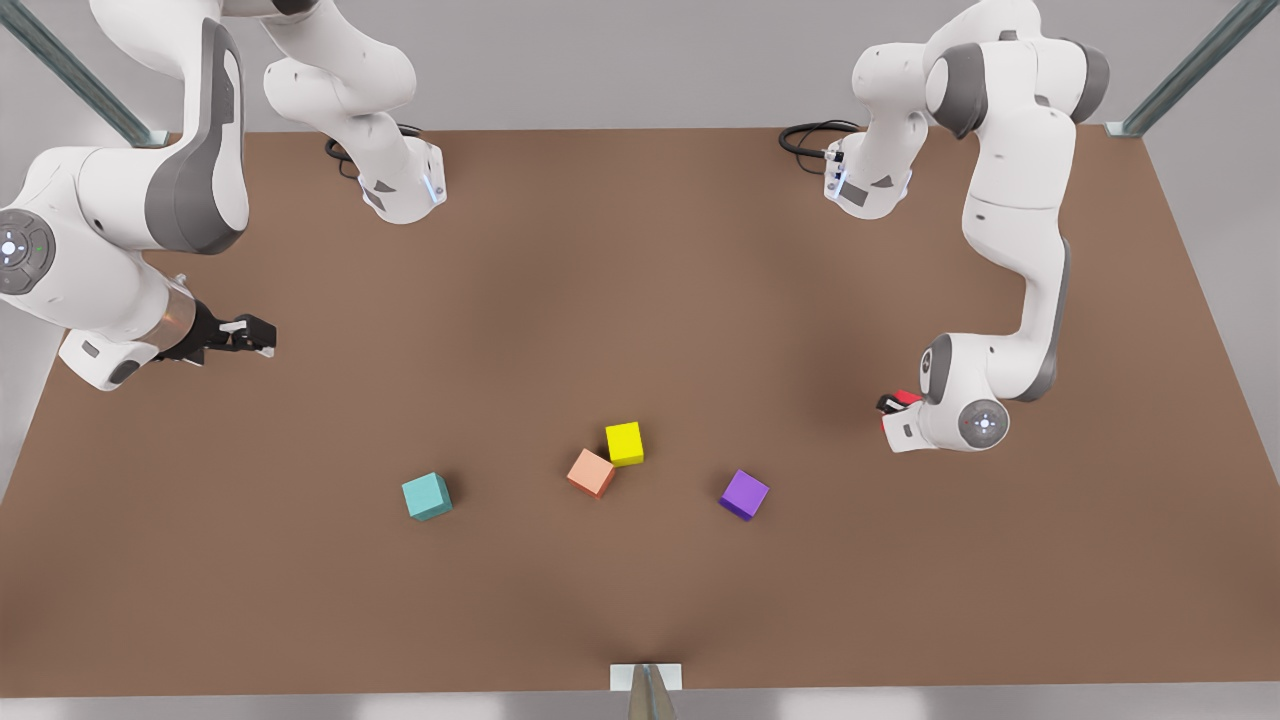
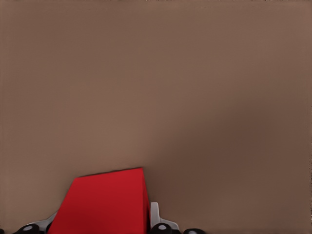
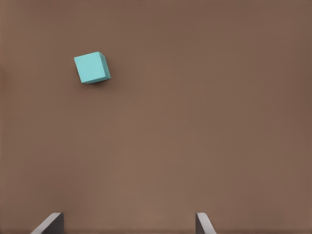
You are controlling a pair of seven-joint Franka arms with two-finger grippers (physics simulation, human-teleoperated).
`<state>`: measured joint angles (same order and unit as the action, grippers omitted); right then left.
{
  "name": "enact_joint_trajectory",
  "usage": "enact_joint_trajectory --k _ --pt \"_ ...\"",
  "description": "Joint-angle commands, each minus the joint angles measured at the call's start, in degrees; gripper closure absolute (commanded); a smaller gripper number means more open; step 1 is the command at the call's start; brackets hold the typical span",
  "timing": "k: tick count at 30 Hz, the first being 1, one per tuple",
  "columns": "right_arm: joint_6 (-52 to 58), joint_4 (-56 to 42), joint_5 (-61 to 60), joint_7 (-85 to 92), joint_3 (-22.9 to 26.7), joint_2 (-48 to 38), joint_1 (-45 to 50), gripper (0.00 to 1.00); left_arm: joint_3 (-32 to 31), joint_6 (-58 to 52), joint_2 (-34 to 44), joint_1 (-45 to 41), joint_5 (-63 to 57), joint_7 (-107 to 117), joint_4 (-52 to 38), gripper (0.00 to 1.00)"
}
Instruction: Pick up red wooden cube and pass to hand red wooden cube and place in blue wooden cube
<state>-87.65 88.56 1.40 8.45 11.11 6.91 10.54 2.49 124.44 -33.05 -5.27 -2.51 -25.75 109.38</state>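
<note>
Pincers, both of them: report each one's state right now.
Left pincer: shut on the red wooden cube, at the front view's right.
Right pincer: open, holding nothing, waiting at the front view's left.

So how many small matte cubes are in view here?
5. Teal cube, salmon-orange cube touching yellow cube, and purple cube sit on the table; red cube is in the left gripper.

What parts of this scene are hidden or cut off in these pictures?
- Red wooden cube: in the front view the arm's wrist covers most of it; in the left wrist view the frame edge cuts it off.
- Left pincer: fingers mostly behind the cube.
- Right pincer: fingertips alone show, spread apart; the frame edge crops the rest.
- Whether the red cube is lifted off the table: cannot tell.
</note>
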Motion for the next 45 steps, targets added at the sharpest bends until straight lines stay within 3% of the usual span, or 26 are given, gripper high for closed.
enact_joint_trajectory --k 1,3,5,6,9,12,14,15,17,19,26,45 --pt "-0.1 0.1 -0.1 0.2 0.1 -0.1 0.0 0.0 0.0 -0.1 0.4 -0.1 0.2 -0.1 0.0 0.32" --pt "-0.2 0.1 0.0 0.2 0.1 0.0 0.0 0.0 -0.5 -0.3 1.4 0.0 0.3 3.2 -0.9 0.32" --pt "-0.8 -0.7 0.0 0.8 0.0 1.7 0.1 0.0 -1.4 -16.2 -0.7 0.3 8.3 6.1 -12.6 0.32" --pt "-0.9 -2.1 -1.5 3.1 0.0 3.9 0.4 0.0 -1.5 -25.5 -0.9 0.3 14.5 11.2 -18.7 0.32" --pt "-0.2 -11.7 -17.3 26.7 0.1 17.5 -0.1 0.0 -1.7 -33.0 -2.2 0.3 39.2 15.0 -21.8 0.32" --pt "-0.7 -20.7 -36.4 40.8 0.0 29.2 0.1 0.0 -12.0 -32.2 -9.9 0.3 53.3 17.7 -31.6 0.32" --pt "-5.5 -27.4 -54.7 57.7 -0.6 38.3 0.3 0.0 -22.1 -20.8 -15.5 0.2 59.6 22.7 -36.6 0.32" --pt "-10.2 -27.6 -59.5 65.8 -3.5 40.3 0.2 0.0 -27.5 -15.3 -19.2 0.0 59.7 24.1 -39.9 0.32" --pt "-10.9 -26.9 -62.6 72.7 -7.1 41.6 0.1 0.0 -37.1 -4.0 -25.3 -0.7 59.8 24.5 -44.7 0.32" --pt "-10.4 -27.0 -63.9 82.2 -10.8 43.6 -0.1 0.0 -40.2 -0.6 -28.8 -2.3 59.8 24.4 -49.2 0.32" --pt "4.9 -26.5 -73.9 107.1 -11.2 46.6 -1.4 0.0 -43.0 4.8 -31.5 -5.0 59.8 24.1 -52.5 0.32" --pt "-1.4 -26.2 -81.8 112.6 -14.3 49.0 0.2 0.0 -42.8 5.0 -31.5 -5.1 59.6 17.8 -52.3 0.32"
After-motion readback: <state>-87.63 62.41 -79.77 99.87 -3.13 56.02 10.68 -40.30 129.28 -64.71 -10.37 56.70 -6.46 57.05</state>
